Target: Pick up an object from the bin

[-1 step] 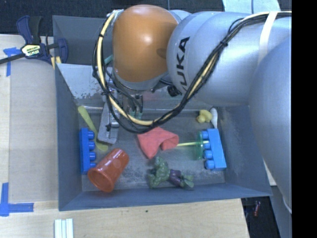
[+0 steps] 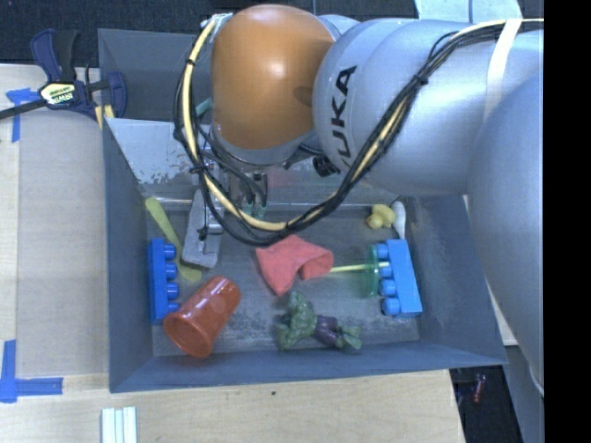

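Two blue bricks flank the bin's [image 2: 125, 275] floor, and an orange-red cup [image 2: 201, 317] lies on its side near the front left corner. One blue brick [image 2: 162, 280] stands just left of the cup, along the left wall. The other blue brick [image 2: 400, 280] lies far right of the cup, close to the right wall.

The tool [image 2: 202, 245] hangs just behind the cup, under the arm's orange cover [image 2: 263, 77]. Whether it is open or closed cannot be told, and nothing shows in its hold. Its tip is over the near end of a yellow-green strip [image 2: 160, 218], which slants back and left from the cup along the near brick. Whether tip and strip touch cannot be told.

Right of the cup lies a pink lump [image 2: 288, 262]. A green and purple figure [image 2: 312, 329] sits by the front wall, also right of the cup. A green stick [image 2: 351, 269] runs from the lump to the far brick. A small yellow piece [image 2: 378, 217] rests far back and right of the cup.

Bare floor lies between the cup and the lump. The space left of the cup is tight between brick and wall.
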`<state>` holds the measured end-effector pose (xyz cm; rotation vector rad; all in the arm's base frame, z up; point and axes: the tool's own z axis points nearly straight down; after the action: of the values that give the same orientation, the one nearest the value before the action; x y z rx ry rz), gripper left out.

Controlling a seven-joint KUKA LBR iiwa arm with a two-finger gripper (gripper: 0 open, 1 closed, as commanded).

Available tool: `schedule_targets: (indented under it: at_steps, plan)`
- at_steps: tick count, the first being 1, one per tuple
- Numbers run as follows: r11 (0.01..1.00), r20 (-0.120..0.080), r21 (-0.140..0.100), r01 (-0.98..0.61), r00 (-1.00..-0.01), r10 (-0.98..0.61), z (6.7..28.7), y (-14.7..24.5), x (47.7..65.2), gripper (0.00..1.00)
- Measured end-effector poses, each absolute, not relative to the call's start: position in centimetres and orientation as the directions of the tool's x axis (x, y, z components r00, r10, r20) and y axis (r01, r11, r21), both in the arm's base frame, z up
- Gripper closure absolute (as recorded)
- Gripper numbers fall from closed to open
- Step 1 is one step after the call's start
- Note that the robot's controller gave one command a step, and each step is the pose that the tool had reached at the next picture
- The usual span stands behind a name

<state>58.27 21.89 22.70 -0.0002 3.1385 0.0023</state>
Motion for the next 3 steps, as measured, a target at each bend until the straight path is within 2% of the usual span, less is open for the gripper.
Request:
schedule_targets:
  at_steps: [1, 2, 3]
  plan:
    - [1.0, -0.004, 0.002, -0.026, -1.0, -0.026, 20.3, 16.4, 55.8, 0.0]
    - [0.999, -0.013, 0.007, 0.054, -0.998, 0.054, 13.5, 13.6, 56.4, 0.0]
    - [0.999, -0.004, 0.003, 0.05, -0.999, 0.05, 12.5, 12.0, 55.2, 0.0]
